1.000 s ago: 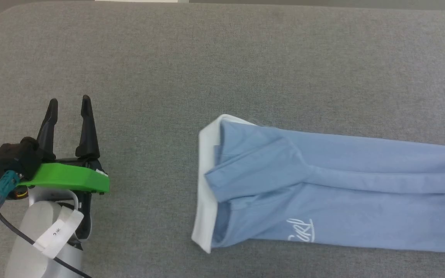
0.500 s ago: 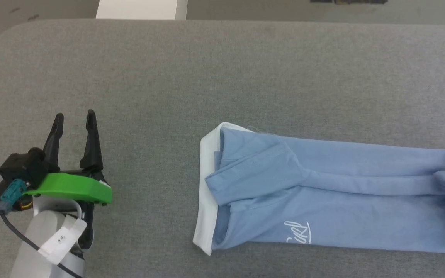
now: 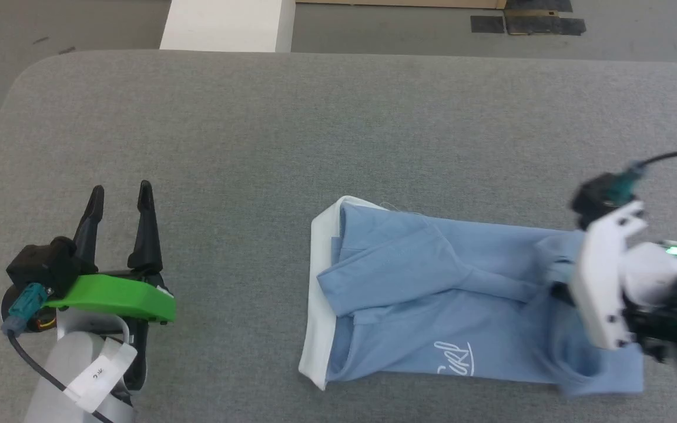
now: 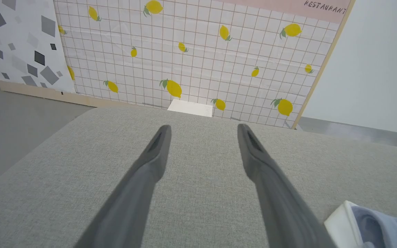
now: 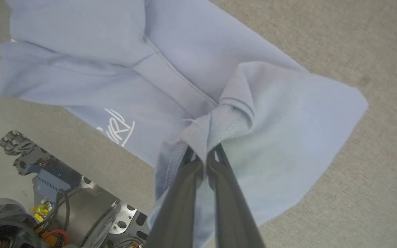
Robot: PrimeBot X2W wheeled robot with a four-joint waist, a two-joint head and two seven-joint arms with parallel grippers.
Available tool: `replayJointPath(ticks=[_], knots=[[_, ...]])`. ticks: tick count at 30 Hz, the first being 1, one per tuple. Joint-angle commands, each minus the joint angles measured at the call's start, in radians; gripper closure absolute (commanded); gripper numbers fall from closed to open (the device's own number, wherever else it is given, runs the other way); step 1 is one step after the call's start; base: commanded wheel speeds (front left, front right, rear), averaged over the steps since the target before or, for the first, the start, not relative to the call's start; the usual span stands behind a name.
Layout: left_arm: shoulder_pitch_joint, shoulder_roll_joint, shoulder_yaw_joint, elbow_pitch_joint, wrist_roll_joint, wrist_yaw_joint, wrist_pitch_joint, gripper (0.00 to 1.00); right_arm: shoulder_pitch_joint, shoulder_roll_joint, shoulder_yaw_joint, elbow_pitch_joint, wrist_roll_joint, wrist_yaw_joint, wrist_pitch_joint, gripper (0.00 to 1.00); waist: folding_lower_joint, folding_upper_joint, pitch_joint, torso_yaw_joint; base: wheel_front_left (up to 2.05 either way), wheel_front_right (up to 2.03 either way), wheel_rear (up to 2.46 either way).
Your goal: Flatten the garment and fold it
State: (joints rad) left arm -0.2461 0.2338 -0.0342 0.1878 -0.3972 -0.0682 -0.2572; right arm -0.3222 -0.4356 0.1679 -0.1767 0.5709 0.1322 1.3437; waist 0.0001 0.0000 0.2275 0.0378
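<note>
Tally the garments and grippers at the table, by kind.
Garments: 1, the shirt
Grippers: 2, left gripper open, right gripper shut on the shirt
Total: 3

Soft matt knit T-shirt (image 3: 432,305) lies on the coarse grey woven surface (image 3: 315,129); left tool (image 3: 120,194) fingers matt plastic.

- A wide grey cloth-covered table (image 3: 338,117) with rounded corners.
- A white block (image 3: 227,26) just beyond the table's far edge, standing on the grey floor (image 3: 50,23).
- Dark patches of tape (image 3: 526,23) on the floor further along.
- A backdrop panel (image 4: 198,51) of white grid tiles printed with yellow lemons, with a pink band (image 4: 288,4) on top lettered "RESTAURANT".
- A speckled terrazzo-pattern panel (image 4: 19,44) on one side of the backdrop, a plain white wall (image 4: 374,69) on the other.
</note>
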Motion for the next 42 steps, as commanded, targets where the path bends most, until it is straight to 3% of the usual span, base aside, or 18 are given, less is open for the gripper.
replayJointPath(ticks=[1,17,29,30,31,32,42], knots=[[0.011,-0.002,0.000,-0.002,-0.003,0.004,-0.004,0.00,-0.035,0.023,0.034,0.012,0.015,-0.002,-0.024,1.00,-0.0001,0.0000,0.001,0.007,0.00,0.00,0.00],[-0.006,-0.022,-0.013,0.006,-0.012,-0.002,-0.004,0.00,-0.299,0.216,0.384,0.291,0.070,-0.002,-0.289,1.00,-0.0001,0.0000,0.048,0.065,0.00,0.00,0.00],[-0.027,-0.045,-0.012,0.017,-0.005,-0.016,-0.004,0.00,-0.375,0.286,0.499,0.536,0.066,-0.002,-0.479,1.00,-0.0001,0.0000,0.086,0.097,0.00,0.00,0.00],[-0.028,-0.045,-0.011,0.019,-0.004,-0.017,-0.004,0.00,-0.379,0.291,0.504,0.547,0.075,-0.002,-0.493,0.77,-0.0001,0.0000,0.086,0.097,0.00,0.00,0.00],[-0.028,-0.045,-0.009,0.020,-0.003,-0.017,-0.004,0.00,-0.384,0.294,0.508,0.550,0.081,-0.002,-0.505,0.27,-0.0001,0.0000,0.085,0.095,0.00,0.00,0.00],[-0.026,-0.044,-0.006,0.022,-0.002,-0.018,-0.004,0.00,-0.390,0.298,0.515,0.551,0.093,-0.002,-0.515,0.00,-0.0001,0.0000,0.082,0.092,0.00,0.00,0.00],[-0.007,-0.035,-0.002,0.049,0.006,-0.022,-0.005,0.00,-0.444,0.288,0.561,0.442,0.228,-0.002,-0.602,0.00,-0.0001,0.0000,0.005,0.043,0.00,0.00,0.00]])
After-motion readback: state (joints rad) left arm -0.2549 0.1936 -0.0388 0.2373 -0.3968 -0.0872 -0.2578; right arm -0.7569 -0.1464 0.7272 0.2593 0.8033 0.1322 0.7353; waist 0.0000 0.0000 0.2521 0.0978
